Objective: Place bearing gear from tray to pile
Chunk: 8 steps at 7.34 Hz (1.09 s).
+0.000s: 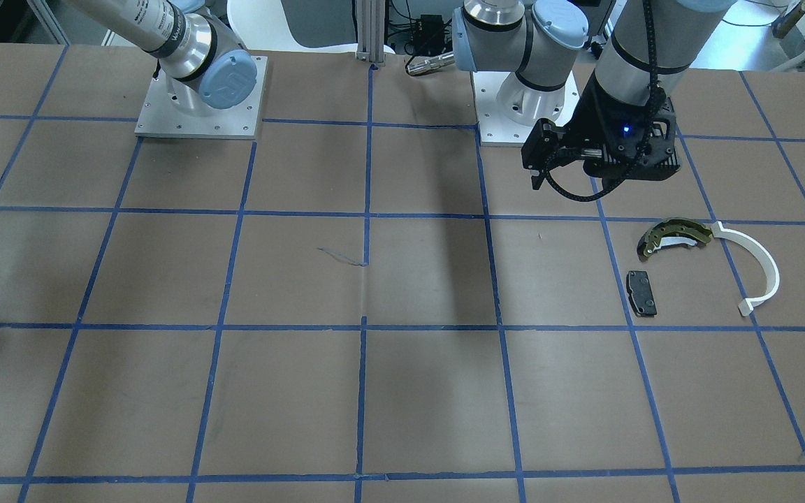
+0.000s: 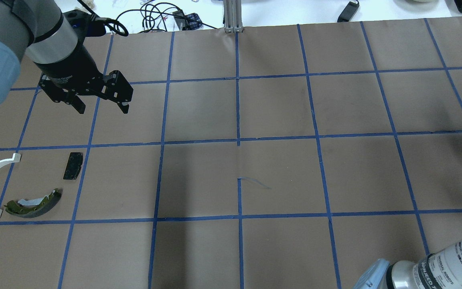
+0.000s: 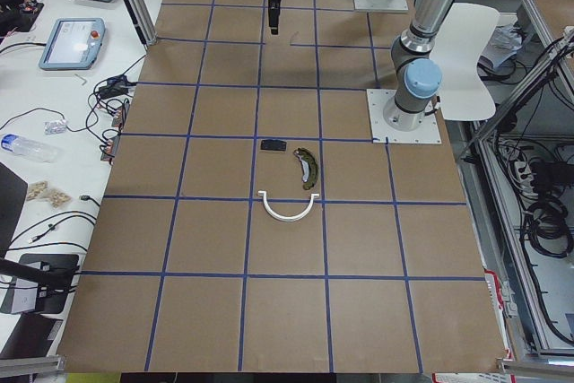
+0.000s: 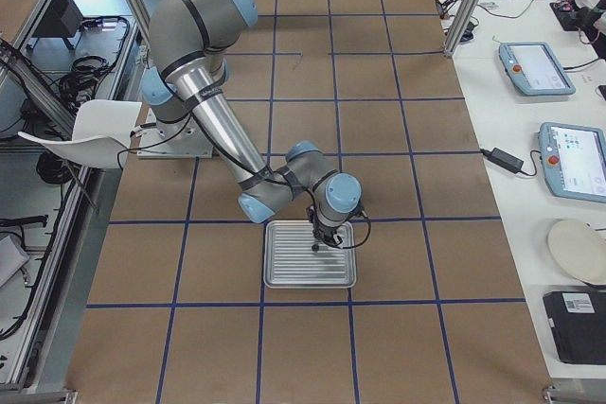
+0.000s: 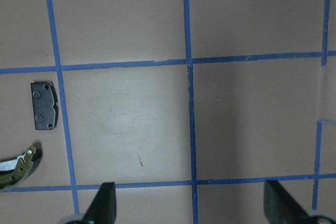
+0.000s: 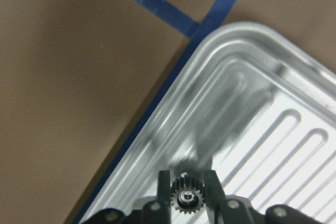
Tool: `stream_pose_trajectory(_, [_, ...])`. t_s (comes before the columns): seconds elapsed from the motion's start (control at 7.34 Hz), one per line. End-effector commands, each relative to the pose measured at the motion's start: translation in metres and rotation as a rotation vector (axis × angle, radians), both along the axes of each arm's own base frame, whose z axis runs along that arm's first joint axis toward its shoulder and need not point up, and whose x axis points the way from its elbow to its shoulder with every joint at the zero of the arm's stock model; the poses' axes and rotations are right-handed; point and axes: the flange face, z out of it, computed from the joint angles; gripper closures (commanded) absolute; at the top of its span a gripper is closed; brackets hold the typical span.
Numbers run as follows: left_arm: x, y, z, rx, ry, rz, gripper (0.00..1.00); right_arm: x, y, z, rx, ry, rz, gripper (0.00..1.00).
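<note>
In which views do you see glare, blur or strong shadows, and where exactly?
Right wrist-mounted view: the tray glares white on its ribs at lower right and looks soft, while the bearing gear is sharper, with a blurred shadow above it. Overhead exterior view: broad soft shadows lie on the table. Left wrist-mounted view: a pale bright patch shows on the table.

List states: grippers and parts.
right gripper: shut on bearing gear
bearing gear: gripped, over the tray
tray: on table, otherwise empty
left gripper: open, empty, above table
brake shoe: lying on table, free
white arc: lying on table, free
brake pad: lying on table, free
</note>
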Motion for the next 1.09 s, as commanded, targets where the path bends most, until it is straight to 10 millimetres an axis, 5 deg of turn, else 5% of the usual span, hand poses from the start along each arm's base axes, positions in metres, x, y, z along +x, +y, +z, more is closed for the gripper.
stream_pose_trajectory(0.0, [0.000,0.000,0.000,0.000,0.000,0.000,0.00,0.071,-0.044,0.046,-0.040,0.076,-0.083,1.00])
stream_pose_trajectory(0.14, [0.000,0.000,0.000,0.000,0.000,0.000,0.00,0.114,-0.054,0.055,-0.037,0.081,-0.186,1.00])
stream_pose_trajectory(0.27, [0.001,0.000,0.000,0.000,-0.002,0.000,0.00,0.183,-0.067,0.053,-0.025,0.085,-0.224,1.00])
stream_pose_trajectory(0.68, [0.001,-0.001,-0.001,0.000,0.000,0.002,0.00,0.448,-0.067,0.095,-0.061,0.113,-0.441,1.00])
stream_pose_trajectory(0.95, [0.000,-0.001,0.000,-0.001,0.000,0.000,0.00,0.618,-0.040,0.077,-0.064,0.071,-0.636,1.00])
